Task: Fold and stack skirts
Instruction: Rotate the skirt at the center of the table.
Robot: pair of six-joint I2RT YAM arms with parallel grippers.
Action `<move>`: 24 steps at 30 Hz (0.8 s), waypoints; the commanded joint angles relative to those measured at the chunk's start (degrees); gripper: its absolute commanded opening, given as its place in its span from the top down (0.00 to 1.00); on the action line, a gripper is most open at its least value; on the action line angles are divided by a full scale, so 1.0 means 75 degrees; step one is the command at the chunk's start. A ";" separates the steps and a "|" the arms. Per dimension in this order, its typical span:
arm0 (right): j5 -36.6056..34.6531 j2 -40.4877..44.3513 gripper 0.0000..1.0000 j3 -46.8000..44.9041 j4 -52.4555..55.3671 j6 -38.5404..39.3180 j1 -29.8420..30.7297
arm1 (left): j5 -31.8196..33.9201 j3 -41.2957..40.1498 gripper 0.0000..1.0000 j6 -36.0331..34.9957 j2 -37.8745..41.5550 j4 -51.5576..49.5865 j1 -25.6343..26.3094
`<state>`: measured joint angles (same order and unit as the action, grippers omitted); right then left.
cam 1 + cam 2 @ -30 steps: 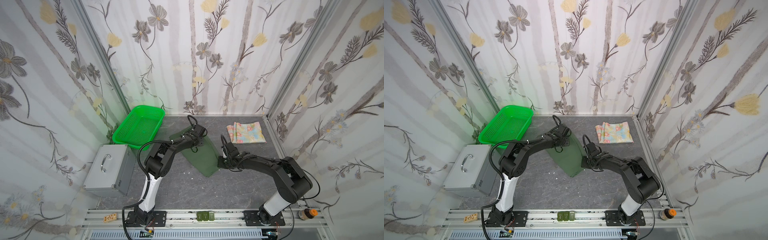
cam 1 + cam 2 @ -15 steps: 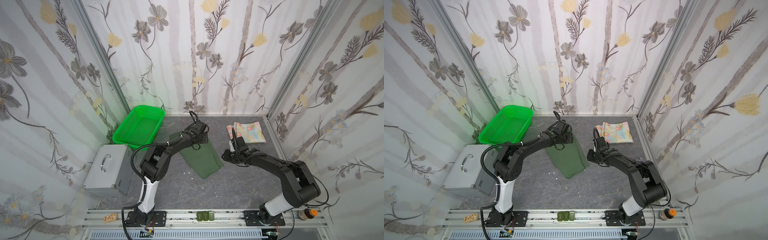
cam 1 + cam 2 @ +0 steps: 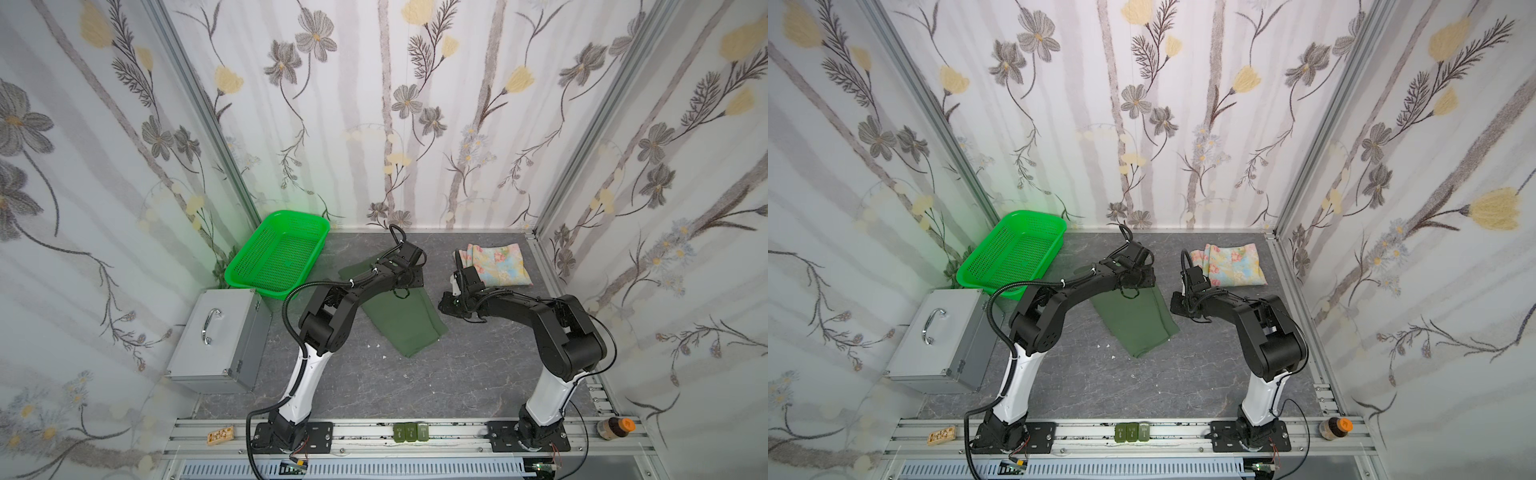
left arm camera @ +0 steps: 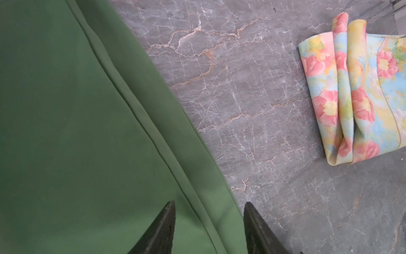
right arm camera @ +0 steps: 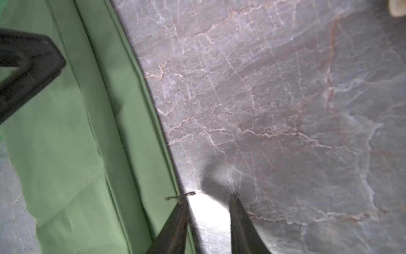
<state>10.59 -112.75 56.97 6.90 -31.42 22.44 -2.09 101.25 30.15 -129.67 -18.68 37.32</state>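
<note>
Both pairs of jaws stand part-open and hold nothing. In the left wrist view the left gripper (image 4: 208,220) hangs with its tips astride the layered long edge of the green skirt (image 4: 66,110); cloth lies beneath them but none is pinched. In the right wrist view the right gripper (image 5: 208,209) sits over bare table (image 5: 285,110) just beside that same edge, with a stray thread (image 5: 180,196) caught on one fingertip. A second ago the right jaws were shut against the skirt's side. Now they have let go and drawn clear, stopping between the green skirt and the floral skirt (image 3: 498,266), touching neither. The left arm has barely shifted over the skirt's far end. In both top views the green skirt lies flat as a long strip in the middle of the table, running from under the left wrist back toward the robot's base. Its doubled edges suggest a lengthwise fold just laid down and released. The floral skirt lies folded near the far right corner, well apart from the green one. By my reading, the green strip still needs a crosswise fold before one skirt can be set on the other.
</note>
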 commanded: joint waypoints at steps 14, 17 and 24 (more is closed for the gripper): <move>0.0308 0.0033 0.66 0.0021 -0.0520 -0.0111 0.0007 | 0.0441 0.1341 0.44 -0.0441 -0.0918 -0.1524 0.0060; 0.0330 -0.0003 0.66 0.0033 -0.0532 -0.0123 0.0018 | 0.0512 0.1699 0.54 -0.0449 -0.1164 -0.1794 0.0058; 0.0338 -0.0174 0.66 0.0056 -0.0591 -0.0145 0.0136 | 0.0616 0.1746 0.89 -0.0464 -0.1128 -0.1899 0.0072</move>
<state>12.27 -113.40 57.14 4.58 -32.10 22.96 1.54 113.78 27.00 -138.28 -31.51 37.82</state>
